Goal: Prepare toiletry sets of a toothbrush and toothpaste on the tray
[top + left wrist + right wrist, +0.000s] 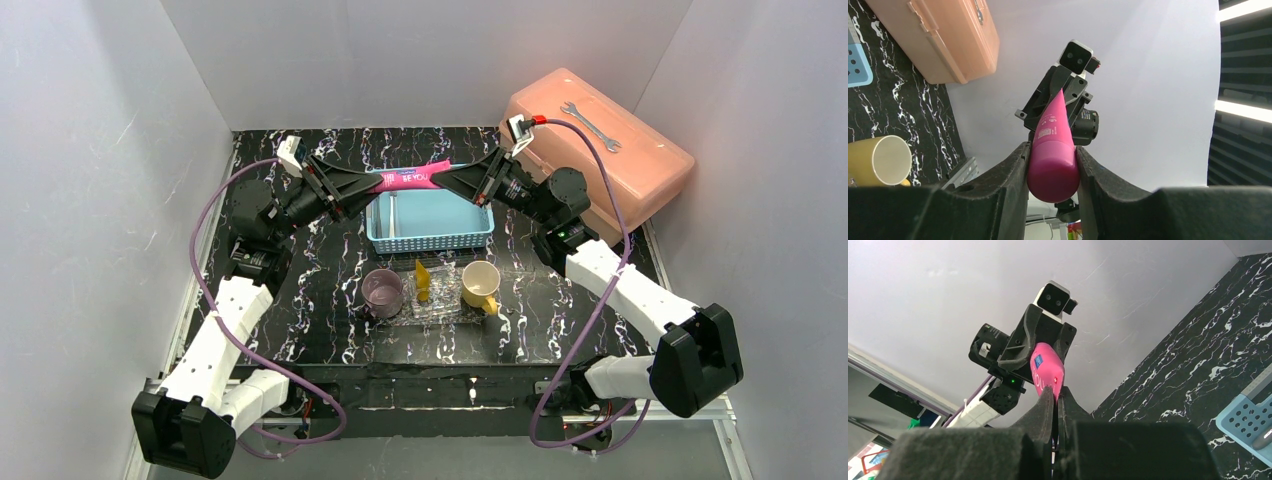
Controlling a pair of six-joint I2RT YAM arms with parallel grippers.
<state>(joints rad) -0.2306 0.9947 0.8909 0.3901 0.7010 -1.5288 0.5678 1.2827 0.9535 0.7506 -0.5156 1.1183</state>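
Note:
Both grippers hold the pink-magenta tube (411, 178) level in the air over the far rim of the blue basket (432, 221). My left gripper (376, 184) is shut on its round cap end (1053, 167). My right gripper (442, 174) is shut on its flat crimped end (1048, 369). The yellow tube (422, 281) stands on the clear glittery tray (440, 308). A thin pale toothbrush (393, 216) lies in the basket.
A purple cup (382, 291) and a yellow cup (481, 284) sit on the tray's left and right ends. A salmon toolbox (600, 150) with a wrench on its lid stands at the back right. White walls close in on three sides.

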